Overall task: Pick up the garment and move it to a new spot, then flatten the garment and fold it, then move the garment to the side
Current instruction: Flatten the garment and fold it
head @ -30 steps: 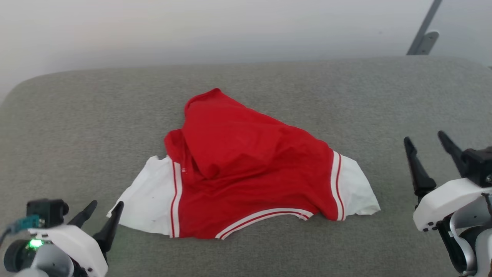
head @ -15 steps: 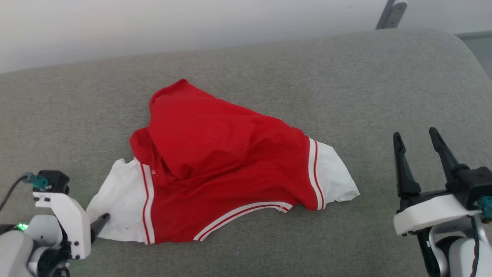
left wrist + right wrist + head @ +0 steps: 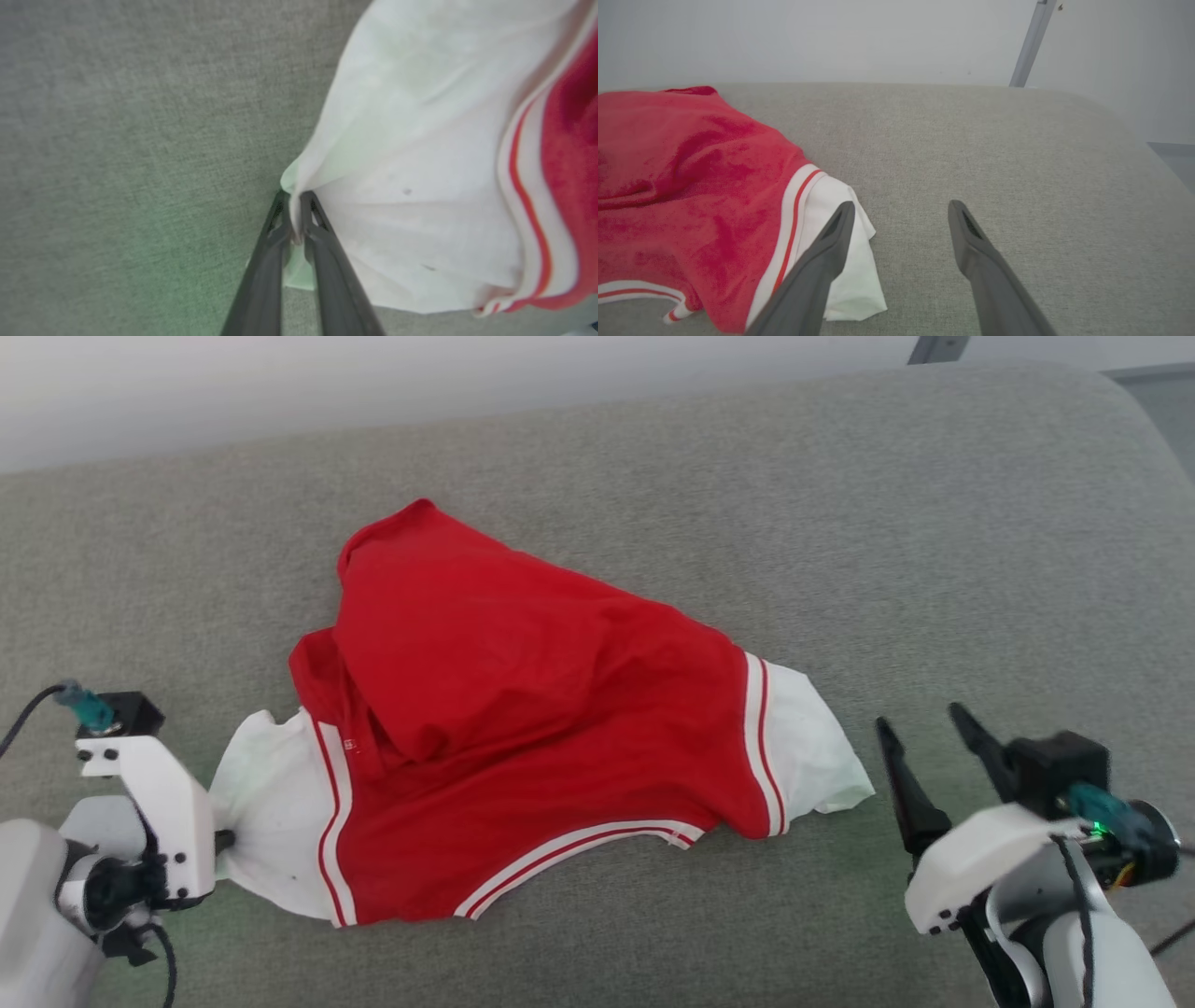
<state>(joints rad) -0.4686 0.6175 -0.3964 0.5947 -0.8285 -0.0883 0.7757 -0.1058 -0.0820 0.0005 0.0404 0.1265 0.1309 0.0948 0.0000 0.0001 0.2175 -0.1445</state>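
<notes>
One garment (image 3: 523, 709), two grippers: left gripper (image 3: 295, 210) clamps its white sleeve (image 3: 420, 163), right gripper (image 3: 920, 719) stands with jaws apart.

Left tool (image 3: 294, 198) low at lower left of head view, fingers pinched on garment (image 3: 420, 154) sleeve edge. Right tool (image 3: 920, 721) at lower right, fingers spread wide, tilted up-left.

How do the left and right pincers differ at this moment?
The left pincer is shut on a white sleeve edge of the garment; the right pincer stands open, holding nothing. The left touches cloth; the right sits beside the other sleeve. Both have two long dark fingers.
</notes>
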